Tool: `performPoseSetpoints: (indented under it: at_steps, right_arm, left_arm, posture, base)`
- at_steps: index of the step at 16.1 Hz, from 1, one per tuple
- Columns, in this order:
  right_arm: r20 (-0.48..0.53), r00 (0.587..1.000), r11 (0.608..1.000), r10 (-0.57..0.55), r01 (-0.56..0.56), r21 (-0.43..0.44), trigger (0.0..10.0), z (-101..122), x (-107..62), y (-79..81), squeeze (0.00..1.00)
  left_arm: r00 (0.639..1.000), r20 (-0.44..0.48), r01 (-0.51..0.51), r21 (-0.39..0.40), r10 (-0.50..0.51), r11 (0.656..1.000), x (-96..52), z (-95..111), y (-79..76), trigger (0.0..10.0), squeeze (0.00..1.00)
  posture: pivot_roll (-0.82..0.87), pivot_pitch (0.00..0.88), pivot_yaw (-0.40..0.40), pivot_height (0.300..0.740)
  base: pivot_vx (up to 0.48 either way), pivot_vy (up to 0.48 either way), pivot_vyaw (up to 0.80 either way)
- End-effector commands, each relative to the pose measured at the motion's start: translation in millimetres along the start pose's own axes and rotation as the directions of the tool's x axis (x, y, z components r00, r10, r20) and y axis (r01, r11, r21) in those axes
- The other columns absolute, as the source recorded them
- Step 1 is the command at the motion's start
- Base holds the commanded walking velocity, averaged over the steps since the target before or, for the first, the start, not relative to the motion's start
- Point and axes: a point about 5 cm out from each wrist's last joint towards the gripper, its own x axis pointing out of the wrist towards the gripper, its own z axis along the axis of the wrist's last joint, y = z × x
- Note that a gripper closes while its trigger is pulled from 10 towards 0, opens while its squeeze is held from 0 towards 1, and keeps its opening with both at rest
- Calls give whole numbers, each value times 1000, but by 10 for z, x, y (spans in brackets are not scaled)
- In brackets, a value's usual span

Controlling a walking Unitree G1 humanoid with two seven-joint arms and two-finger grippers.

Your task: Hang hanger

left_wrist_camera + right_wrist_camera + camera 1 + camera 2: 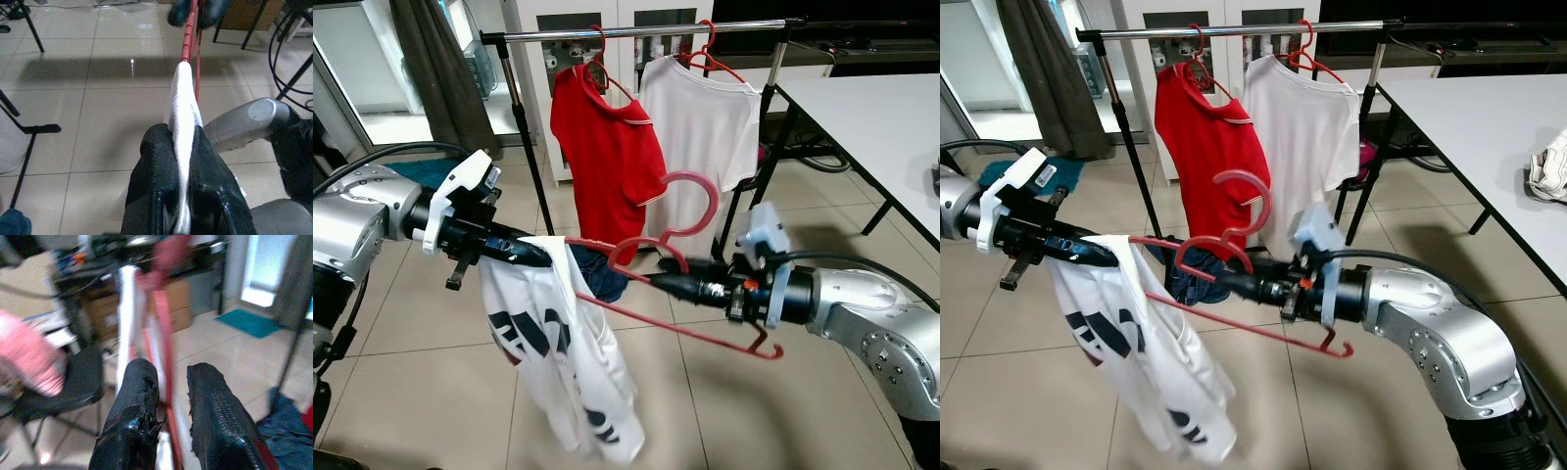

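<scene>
Between both claws, clamped left claw and open right claw, red hanger with unreadably printed white shirt.

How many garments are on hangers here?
3: red T-shirt and white T-shirt on the metal rail; white printed shirt on the red plastic hanger between both grippers.

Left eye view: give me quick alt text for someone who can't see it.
Both grippers are at a red hanger carrying a white shirt: left gripper pinches the shirt's shoulder, right gripper is open around the hanger below its hook. Behind, a clothes rail holds a red shirt and white T-shirt.
</scene>
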Motion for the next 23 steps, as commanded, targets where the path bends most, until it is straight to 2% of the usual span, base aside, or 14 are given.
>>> performPoseSetpoints:
  at_steps: [1,5,6,8,9,10,11,12,15,18,21,23]
  right_arm:
    - [66,992,995,-104,104,3,10000,51,-113,-106,1000]
    - [149,963,975,-224,219,48,10000,80,-252,-213,1000]
    - [177,940,956,-292,284,67,10000,69,-294,-266,1000]
    - [208,915,938,-347,337,81,10000,72,-326,-307,1000]
    - [266,875,914,-405,399,80,10000,111,-362,-352,1000]
    - [335,849,911,-409,399,101,10000,197,-379,-342,1000]
    - [377,848,928,-372,356,114,10000,249,-367,-293,1000]
    - [377,867,945,-326,312,99,10000,245,-335,-236,1000]
    - [314,934,985,-170,154,73,10000,121,-168,-4,1000]
    - [258,961,993,-103,85,77,10000,0,13,156,1000]
    - [236,967,993,-101,85,77,10000,-59,133,188,1000]
    - [216,974,996,-73,61,61,10000,-85,284,239,1000]
  left_arm:
    - [997,32,-69,0,69,998,-93,20,14,0,0]
    - [989,33,-146,-21,146,989,-127,-44,21,0,0]
    - [984,32,-176,-21,176,984,-133,-69,27,0,0]
    - [977,29,-209,-17,209,978,-141,-87,36,0,0]
    - [968,24,-250,-8,250,968,-153,-101,54,0,0]
    - [949,19,-314,9,314,949,-168,-114,97,0,0]
    - [935,24,-354,15,353,935,-171,-114,132,0,0]
    - [932,40,-361,20,360,932,-156,-93,149,0,0]
    - [923,80,-380,53,376,923,-114,17,190,0,0]
    - [917,121,-390,82,380,917,-102,140,227,0,0]
    - [925,167,-361,103,341,927,-61,253,224,0,0]
    - [928,209,-337,113,310,935,-12,347,230,0,0]
  posture:
    - [-166,0,75,740]
    - [-169,0,78,740]
    - [-168,0,77,740]
    - [-168,0,77,740]
    - [-167,0,77,740]
    - [-168,0,79,740]
    - [-169,0,78,740]
    - [-169,0,79,740]
    - [-171,0,79,740]
    - [-183,0,77,740]
    - [-169,0,65,740]
    - [-163,0,61,740]
  base:
    - [0,0,0]
    - [0,0,0]
    - [0,0,0]
    - [0,0,0]
    - [0,0,0]
    - [0,0,0]
    - [0,0,0]
    - [0,0,0]
    - [0,0,0]
    - [0,0,0]
    - [0,0,0]
    - [0,0,0]
